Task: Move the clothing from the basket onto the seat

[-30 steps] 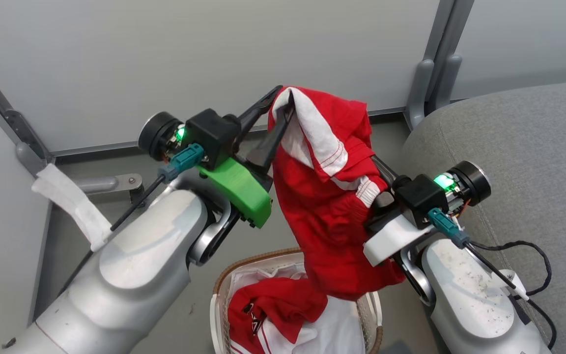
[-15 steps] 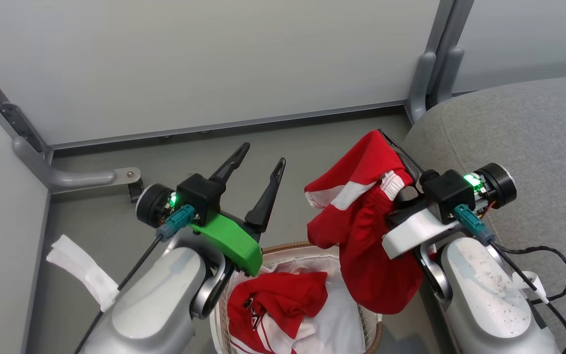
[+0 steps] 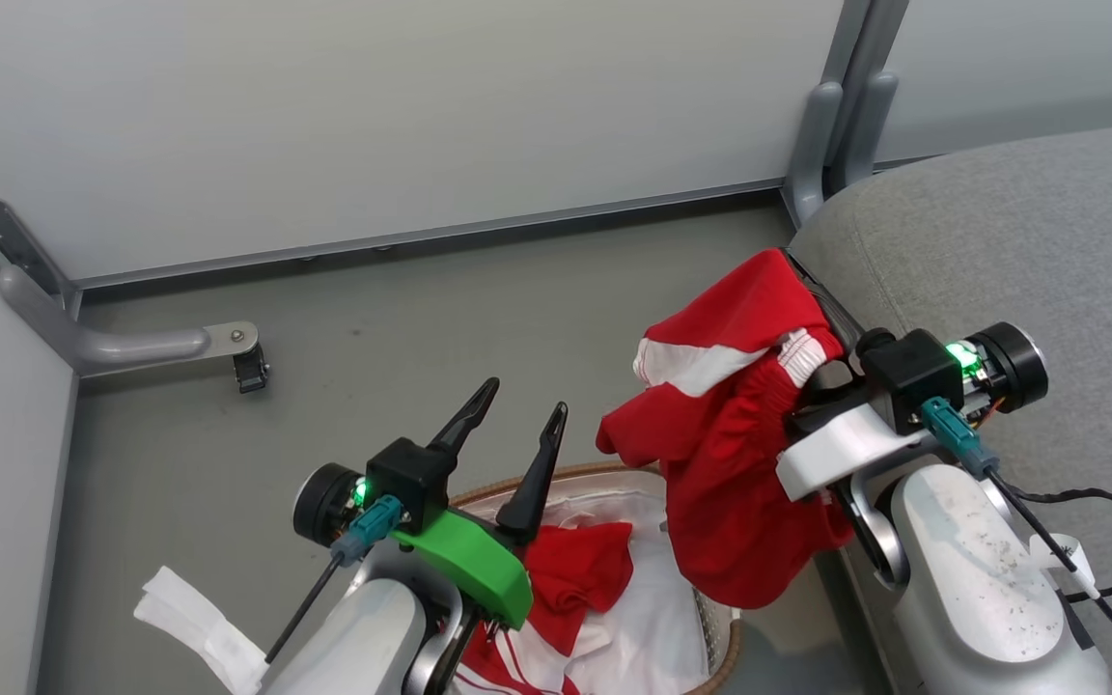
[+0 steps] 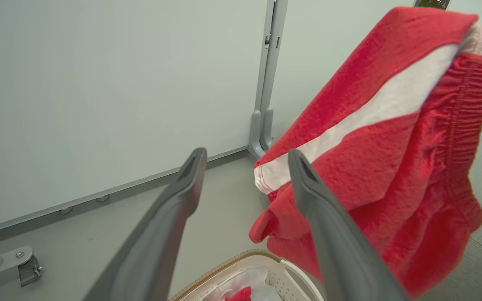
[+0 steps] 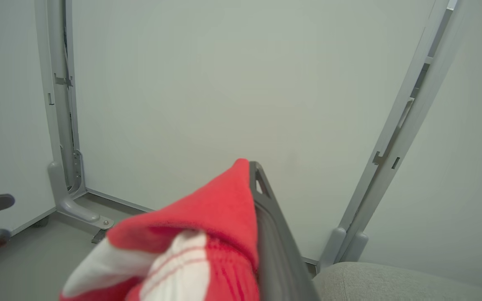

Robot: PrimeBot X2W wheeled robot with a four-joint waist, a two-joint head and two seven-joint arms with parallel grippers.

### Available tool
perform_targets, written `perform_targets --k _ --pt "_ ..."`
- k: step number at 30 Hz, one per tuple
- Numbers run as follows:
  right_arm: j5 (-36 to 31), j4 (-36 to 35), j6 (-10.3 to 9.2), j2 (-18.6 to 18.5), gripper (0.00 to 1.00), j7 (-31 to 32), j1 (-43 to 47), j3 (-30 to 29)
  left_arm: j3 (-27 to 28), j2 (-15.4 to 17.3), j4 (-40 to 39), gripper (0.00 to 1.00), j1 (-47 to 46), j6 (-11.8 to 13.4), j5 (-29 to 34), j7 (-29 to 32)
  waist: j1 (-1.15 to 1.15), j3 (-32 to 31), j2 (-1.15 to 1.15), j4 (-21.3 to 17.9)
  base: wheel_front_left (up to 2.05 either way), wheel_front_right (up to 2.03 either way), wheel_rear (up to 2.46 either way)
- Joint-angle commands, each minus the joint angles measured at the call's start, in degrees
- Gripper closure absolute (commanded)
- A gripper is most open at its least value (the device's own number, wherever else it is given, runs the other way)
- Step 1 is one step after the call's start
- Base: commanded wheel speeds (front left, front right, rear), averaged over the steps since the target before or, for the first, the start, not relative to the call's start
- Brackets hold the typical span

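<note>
Fingers of right gripper pinched shut on red garment. Waistband end caught between them, rest hanging below and left of fingers. Held high so, my guess, cloth clears basket rim on way to seat just to its right. Hem dangles over basket's right edge. Second red garment lies inside on white liner. Left gripper fingers spread wide, gripping nothing, poised over basket, probably lined up for that one.
</note>
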Motion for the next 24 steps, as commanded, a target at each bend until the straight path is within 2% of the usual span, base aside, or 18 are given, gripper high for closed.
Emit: perform_targets --k 1,7,13,24 --pt "-0.42 0.10 -0.06 -0.22 1.00 -0.06 -0.11 -0.44 0.51 -0.41 0.12 0.00 1.20 -0.47 1.06 -0.02 0.00 0.32 0.00 -0.82 0.00 0.00 0.00" --pt "-2.09 0.18 -0.06 -0.20 1.00 -0.06 -1.37 -1.44 2.28 -1.62 -0.07 0.00 2.06 -1.52 3.40 -0.03 0.00 1.74 0.00 -4.85 0.00 0.00 0.00" --pt "-3.87 -0.14 -0.07 -0.20 1.00 -0.06 -2.76 -3.23 3.69 -2.36 -0.41 0.00 1.29 -2.04 5.50 -0.02 0.00 4.22 0.00 -11.38 0.00 0.00 0.00" --pt "-4.17 -2.03 -0.07 -0.14 1.00 -0.06 -2.60 -9.21 3.07 -2.89 1.38 0.00 -1.43 -2.80 8.65 -0.02 0.00 9.10 0.00 -21.10 0.00 0.00 0.00"
